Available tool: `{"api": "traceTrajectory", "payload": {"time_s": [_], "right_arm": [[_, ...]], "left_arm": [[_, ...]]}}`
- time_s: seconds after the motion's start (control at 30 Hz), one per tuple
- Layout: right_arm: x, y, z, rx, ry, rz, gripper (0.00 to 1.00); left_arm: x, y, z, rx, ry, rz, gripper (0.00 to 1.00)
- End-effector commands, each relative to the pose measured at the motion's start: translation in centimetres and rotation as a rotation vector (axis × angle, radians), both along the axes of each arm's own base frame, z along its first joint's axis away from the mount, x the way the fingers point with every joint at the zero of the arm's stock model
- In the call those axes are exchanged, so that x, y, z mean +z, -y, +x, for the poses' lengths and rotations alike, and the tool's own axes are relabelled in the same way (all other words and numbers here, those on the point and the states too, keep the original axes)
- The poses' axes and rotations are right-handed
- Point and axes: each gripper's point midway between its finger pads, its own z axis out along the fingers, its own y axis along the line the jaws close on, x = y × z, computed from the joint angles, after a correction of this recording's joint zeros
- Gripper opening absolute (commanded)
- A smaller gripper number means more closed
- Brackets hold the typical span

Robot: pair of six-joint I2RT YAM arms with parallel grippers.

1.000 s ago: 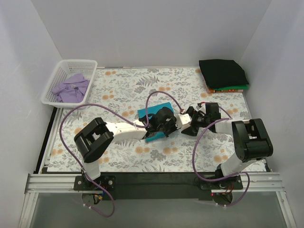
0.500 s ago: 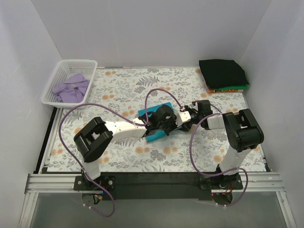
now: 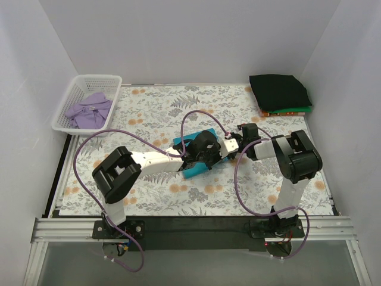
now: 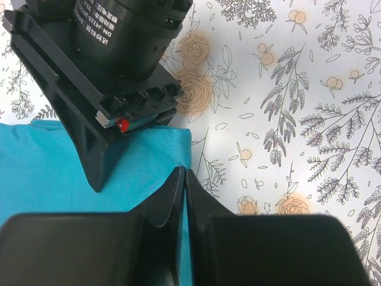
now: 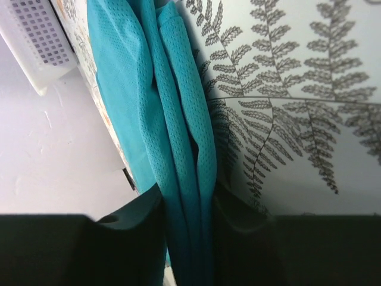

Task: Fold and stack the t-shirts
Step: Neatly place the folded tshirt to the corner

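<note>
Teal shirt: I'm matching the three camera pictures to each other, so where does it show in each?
Top external: teal shirt mid-table, partly covered.
Left wrist: lower left, its right edge at the shut left tool.
Right wrist: folds from top left to bottom centre, pinched in the right tool.
Shared landmark: floral table cloth.

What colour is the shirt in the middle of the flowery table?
Teal, a blue-green. The teal t-shirt shows best in the right wrist view, close up.
</note>
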Motion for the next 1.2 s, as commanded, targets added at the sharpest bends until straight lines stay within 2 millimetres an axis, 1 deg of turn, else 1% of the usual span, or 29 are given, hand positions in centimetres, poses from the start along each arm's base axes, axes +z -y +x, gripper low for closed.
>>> {"api": "traceTrajectory", "payload": {"time_s": [0.0,0.03,0.1,0.13,0.17,0.2,0.23,0.27,0.3,0.33,0.37,0.4,0.43,0.47,0.5,0.53,0.63,0.67,0.7,0.73,0.8,0.83,0.87,0.9,0.93,0.97,1.0,1.1,1.17], "right_arm": [[-1.4,0.1,0.8,-0.019,0.014,-0.055,0.28],[-1.2,0.0,1.0,-0.013,0.022,-0.052,0.15],[-0.8,-0.1,1.5,0.015,0.072,-0.064,0.01],[-0.1,-0.2,1.9,0.035,0.115,-0.070,0.01],[0.9,-0.3,2.8,0.049,0.164,-0.071,0.01],[1.0,0.2,3.2,0.065,0.204,-0.101,0.01],[1.8,0.6,3.8,0.067,0.243,-0.115,0.01],[2.8,0.8,4.9,0.072,0.291,-0.123,0.01],[3.2,1.6,5.7,0.099,0.361,-0.159,0.01],[3.3,2.1,5.9,0.117,0.366,-0.189,0.01],[3.6,2.7,6.6,0.130,0.403,-0.227,0.01],[5.2,3.2,8.5,0.134,0.477,-0.256,0.01],[4.4,4.0,8.5,0.208,0.503,-0.332,0.01],[4.5,4.5,9.3,0.230,0.537,-0.386,0.01],[5.9,4.6,11.3,0.248,0.598,-0.429,0.01],[5.3,5.6,11.7,0.313,0.633,-0.524,0.01],[6.6,6.8,15.0,0.367,0.736,-0.660,0.01],[6.1,7.8,15.5,0.419,0.760,-0.733,0.01],[5.4,8.2,16.1,0.440,0.763,-0.763,0.01],[6.6,8.7,17.5,0.436,0.798,-0.797,0.01],[5.7,9.8,18.5,0.476,0.795,-0.845,0.01],[6.7,10.1,19.8,0.472,0.825,-0.864,0.01],[6.8,10.8,20.6,0.482,0.837,-0.905,0.01],[5.9,11.8,21.1,0.492,0.812,-0.920,0.01],[6.0,12.2,21.6,0.497,0.819,-0.933,0.01],[7.1,12.8,22.8,0.484,0.845,-0.959,0.01],[6.7,13.8,23.4,0.508,0.849,-0.990,0.01],[8.1,15.8,25.5,0.510,0.899,-1.072,0.01],[8.7,16.8,26.0,0.509,0.902,-1.097,0.01]], "left_arm": [[3.6,0.5,0.4,0.002,0.035,-0.071,0.00],[3.6,0.3,0.5,0.006,0.034,-0.070,0.00],[3.7,0.1,0.9,0.022,0.041,-0.067,0.00],[3.9,-0.1,1.1,0.032,0.041,-0.067,0.00],[4.8,-0.2,1.2,0.047,0.037,-0.087,0.02],[4.8,-1.0,1.2,0.060,0.008,-0.078,0.09],[5.2,-1.5,1.2,0.073,-0.010,-0.088,0.17],[6.7,-2.2,0.9,0.088,-0.032,-0.119,0.34],[7.3,-3.1,1.2,0.108,-0.046,-0.129,0.40],[7.4,-3.9,0.7,0.102,-0.074,-0.121,0.45],[8.8,-4.7,0.5,0.107,-0.067,-0.140,0.47],[9.2,-5.6,0.9,0.127,-0.066,-0.138,0.47],[9.6,-6.2,1.0,0.140,-0.066,-0.138,0.47],[10.1,-7.0,0.8,0.155,-0.075,-0.133,0.47],[10.3,-7.8,1.4,0.182,-0.079,-0.133,0.48],[10.4,-8.5,1.3,0.198,-0.091,-0.123,0.48],[10.4,-9.9,1.5,0.245,-0.118,-0.112,0.47],[10.3,-10.2,1.5,0.254,-0.116,-0.107,0.47],[10.2,-10.5,1.5,0.266,-0.124,-0.105,0.47],[10.4,-10.7,1.3,0.268,-0.125,-0.108,0.46],[10.2,-11.0,1.1,0.274,-0.135,-0.106,0.45],[10.3,-11.1,0.9,0.279,-0.145,-0.111,0.45],[10.3,-11.1,0.8,0.277,-0.146,-0.113,0.45],[10.2,-11.3,0.7,0.278,-0.149,-0.110,0.45],[10.2,-11.5,0.6,0.279,-0.151,-0.107,0.45],[10.3,-11.5,0.5,0.278,-0.147,-0.109,0.45],[10.2,-11.6,0.6,0.283,-0.147,-0.106,0.45],[10.2,-11.9,0.5,0.285,-0.146,-0.103,0.45],[10.1,-11.9,0.4,0.280,-0.152,-0.102,0.45]]}}
